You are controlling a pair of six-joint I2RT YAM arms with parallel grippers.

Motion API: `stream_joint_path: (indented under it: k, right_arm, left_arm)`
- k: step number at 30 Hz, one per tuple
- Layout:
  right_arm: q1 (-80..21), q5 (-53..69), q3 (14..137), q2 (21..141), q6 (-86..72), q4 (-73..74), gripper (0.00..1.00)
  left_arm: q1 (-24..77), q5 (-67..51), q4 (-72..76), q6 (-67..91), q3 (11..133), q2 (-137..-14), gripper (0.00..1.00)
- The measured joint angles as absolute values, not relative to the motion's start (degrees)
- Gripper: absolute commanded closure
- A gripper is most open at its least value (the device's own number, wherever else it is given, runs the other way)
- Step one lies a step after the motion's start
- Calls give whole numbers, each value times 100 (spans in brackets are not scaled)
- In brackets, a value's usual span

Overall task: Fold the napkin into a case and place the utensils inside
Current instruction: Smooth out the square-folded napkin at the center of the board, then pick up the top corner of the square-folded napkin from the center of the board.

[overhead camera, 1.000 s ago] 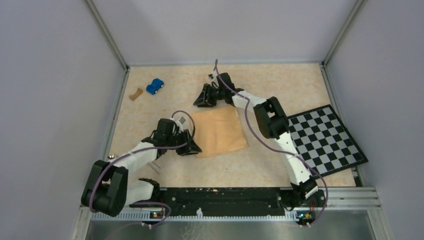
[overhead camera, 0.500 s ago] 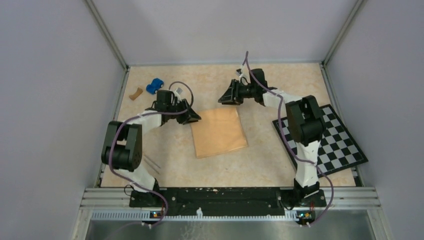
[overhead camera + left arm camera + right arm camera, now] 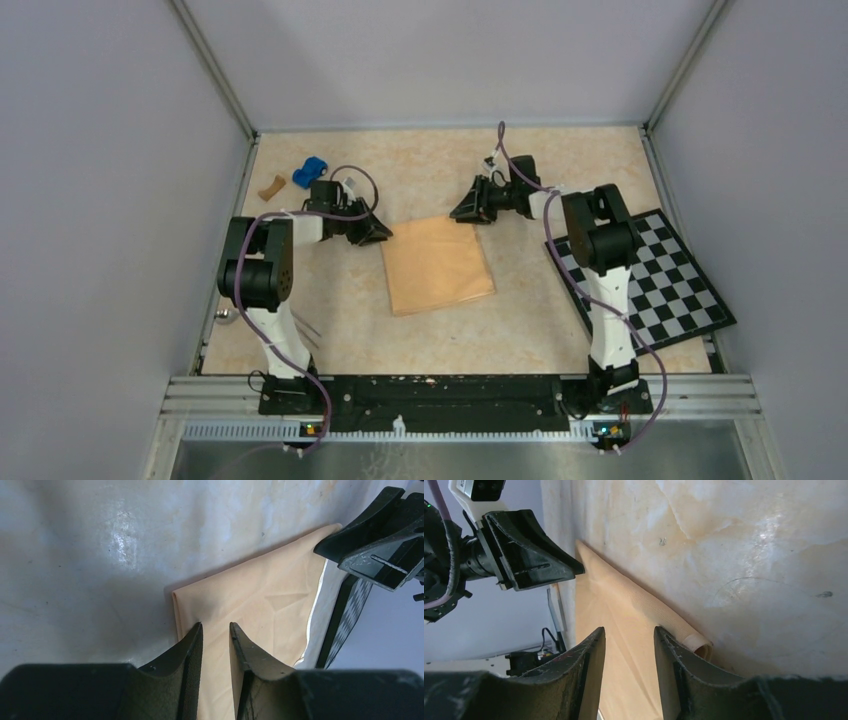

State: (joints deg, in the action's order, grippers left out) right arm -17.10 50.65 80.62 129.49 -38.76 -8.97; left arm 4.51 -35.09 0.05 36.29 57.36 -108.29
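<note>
Top external view, from the arm bases outward: the utensils point(image 3: 310, 327) show only as thin silvery slivers on the desk point(image 3: 520, 330) just beside the left arm's lower link, too fine to tell apart. Beyond them, mid-desk, the napkin point(image 3: 438, 265) lies flat as a tan-orange oblong, with the checkerboard point(image 3: 650, 280) off to its right and apart from it. At the napkin's far left corner sits the left pincer point(image 3: 380, 232), and at its far right corner the right pincer point(image 3: 462, 212), facing each other along the far edge. The left wrist view shows the left pincer point(image 3: 216, 625) with a narrow gap and nothing between its jaws, poised over the cloth near a rounded, doubled edge. The right wrist view shows the right pincer point(image 3: 630, 628) somewhat wider, also empty, by a corner where the fold curls up slightly. Farthest off, at the far left, are a blue toy car point(image 3: 311, 171) and a brown scrap point(image 3: 270, 186). The napkin looks light, limp and thin, likely to sag and slide on the glossy desk. The raised folded corners seem the best places to pinch, both at once so the layers stay together. I can read no brand, label or writing anywhere.
</note>
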Motion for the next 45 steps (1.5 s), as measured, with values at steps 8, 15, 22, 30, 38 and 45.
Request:
stream_joint_path:
  k: [8,15,22,30,38,45]
  right_arm:
    - [-1459,5030,8543,13089,-3282,-204,55]
    - [-1431,3065,8586,11979,-2335,1730,51]
    - [-1610,2565,6003,8805,-2475,2014,48]
    - [-1638,2899,3935,7762,-3107,1953,60]
    - [-1584,2980,3444,7896,-3371,1409,62]
    - [-1584,3020,3446,8425,-3433,891,66]
  left_arm:
    - [423,-3483,-60,3538,5754,-10827,65]
    - [539,-3358,-735,3116,6020,-10506,38]
    - [598,-3621,-1393,2434,6160,-9148,21]
    - [1337,-3739,-1190,2263,5166,-8221,25]
    - [1837,-3063,-1024,2655,3787,-8221,23]
    - [1865,-2930,-462,2821,3645,-8241,23]
